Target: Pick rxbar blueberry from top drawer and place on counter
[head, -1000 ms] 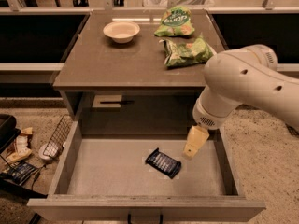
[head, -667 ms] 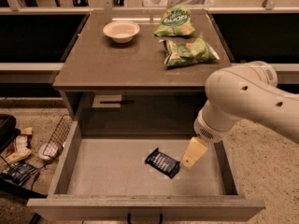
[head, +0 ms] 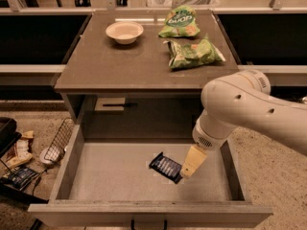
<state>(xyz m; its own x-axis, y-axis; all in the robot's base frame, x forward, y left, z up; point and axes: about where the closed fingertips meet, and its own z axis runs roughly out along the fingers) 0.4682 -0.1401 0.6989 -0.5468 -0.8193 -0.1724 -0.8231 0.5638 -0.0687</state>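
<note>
The rxbar blueberry [head: 164,166], a small dark blue-black bar with pale lettering, lies flat and slanted on the floor of the open top drawer [head: 115,183], a little right of its middle. My gripper [head: 190,165] hangs from the white arm at the right, reaches down into the drawer and has its tip right at the bar's right end. I cannot tell whether it touches the bar. The counter [head: 115,63] is the grey-brown cabinet top behind the drawer.
On the counter stand a white bowl [head: 124,31] at the back left and two green chip bags [head: 181,22] [head: 193,53] at the back right. A wire basket [head: 60,140] and loose clutter [head: 17,162] lie on the floor left of the drawer.
The arm has come lower and nearer the drawer front. The gripper has dropped from above and right of the bar to the bar's right end. The bar has not moved.
</note>
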